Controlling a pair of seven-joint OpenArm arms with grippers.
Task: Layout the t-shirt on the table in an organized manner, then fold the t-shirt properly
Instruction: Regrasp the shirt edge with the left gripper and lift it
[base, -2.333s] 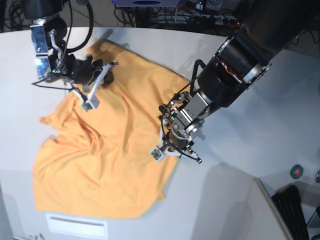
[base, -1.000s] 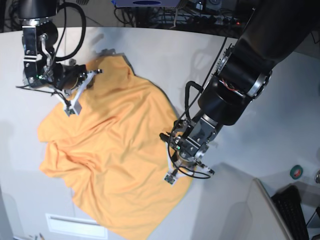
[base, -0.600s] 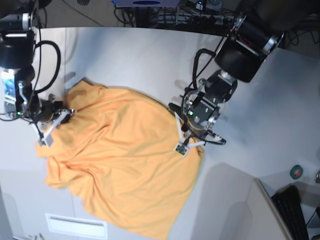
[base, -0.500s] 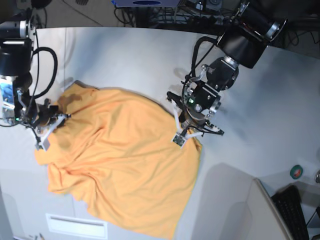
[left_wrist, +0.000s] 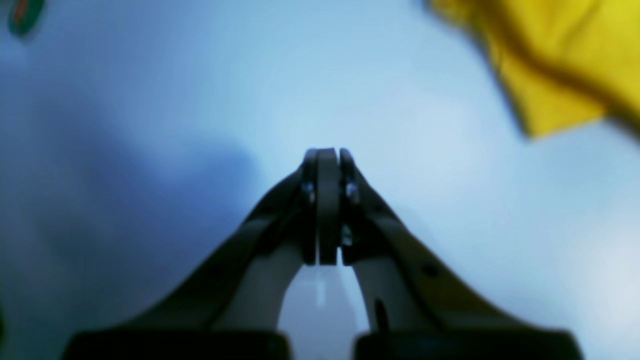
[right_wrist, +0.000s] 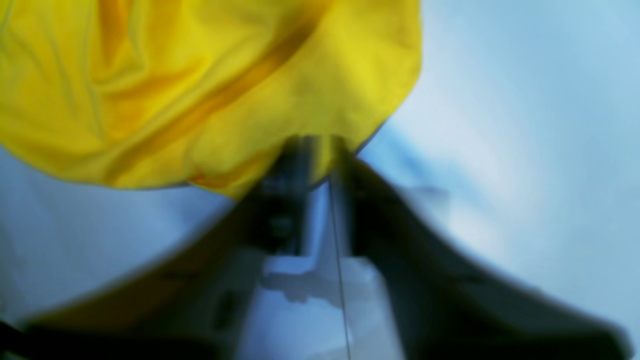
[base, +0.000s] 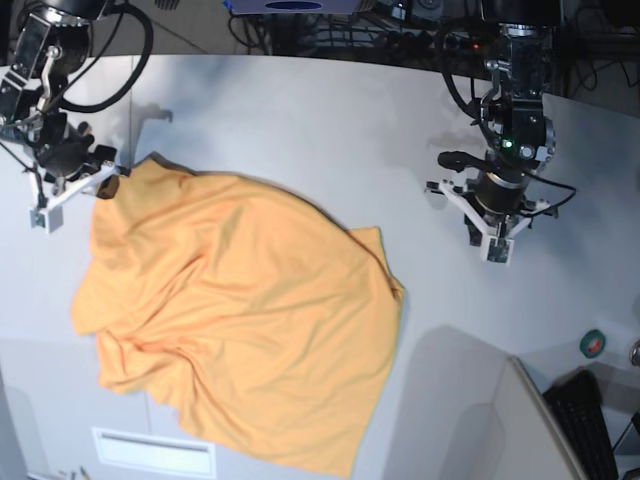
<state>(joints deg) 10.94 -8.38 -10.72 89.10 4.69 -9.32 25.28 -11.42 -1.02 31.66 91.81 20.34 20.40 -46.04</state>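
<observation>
Right tool (base: 85, 185): seen at the far-left corner of the t-shirt (base: 240, 320), with cloth beneath its tips in the wrist view. That view is blurred, but the jaws are opening and the corner is not pinched.
T-shirt: now spread about as wide across the table (base: 300, 120) as 1 second ago, its left corner hardly moved. It lies mostly flat, with creases and a ragged near-left edge.
Left tool (base: 490, 225): the shirt's right edge has been let go, and the tool has been carried well clear to the right. Its jaws are pressed together on nothing.
Meaning: the spreading pull is judged finished. Smoothing and squaring are still needed before any of the folds can be made.
</observation>
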